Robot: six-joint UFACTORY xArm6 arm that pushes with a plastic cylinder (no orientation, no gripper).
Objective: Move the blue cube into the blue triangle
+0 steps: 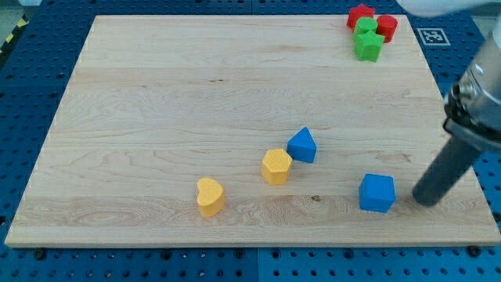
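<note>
The blue cube (377, 193) sits on the wooden board near the view's bottom right. The blue triangle (302, 146) lies to its upper left, near the board's middle, with a clear gap between them. My tip (423, 200) rests on the board just to the right of the blue cube, a small gap from its right face. The dark rod rises from it toward the view's right edge.
A yellow hexagon block (276, 166) touches the blue triangle's lower left. A yellow heart block (210, 196) lies further left. At the top right corner a red star (360, 16), a red cylinder (387, 27), a green cylinder (365, 27) and a green star (368, 46) cluster together.
</note>
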